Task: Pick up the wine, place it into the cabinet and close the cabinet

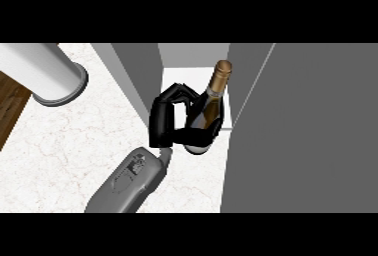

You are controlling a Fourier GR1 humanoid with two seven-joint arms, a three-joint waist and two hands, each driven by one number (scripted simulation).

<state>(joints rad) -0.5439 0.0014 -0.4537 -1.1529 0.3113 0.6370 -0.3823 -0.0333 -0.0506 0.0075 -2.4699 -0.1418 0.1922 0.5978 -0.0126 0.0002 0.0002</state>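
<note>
One robot hand (165, 120) curled round wine bottle (212, 100), at open cabinet (140, 75)

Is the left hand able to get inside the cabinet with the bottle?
Probably yes. The left hand, curled round the bottle, is right at the open front of the cabinet. Nothing shows in the white gap between its walls, so the way in looks free.

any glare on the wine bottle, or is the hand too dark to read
Head view: the wine bottle shows only a soft brownish sheen on its dark glass, no harsh glare. Same head view: the black left hand curled round it reads almost as a flat silhouette, and the cabinet wall is an even grey.
</note>
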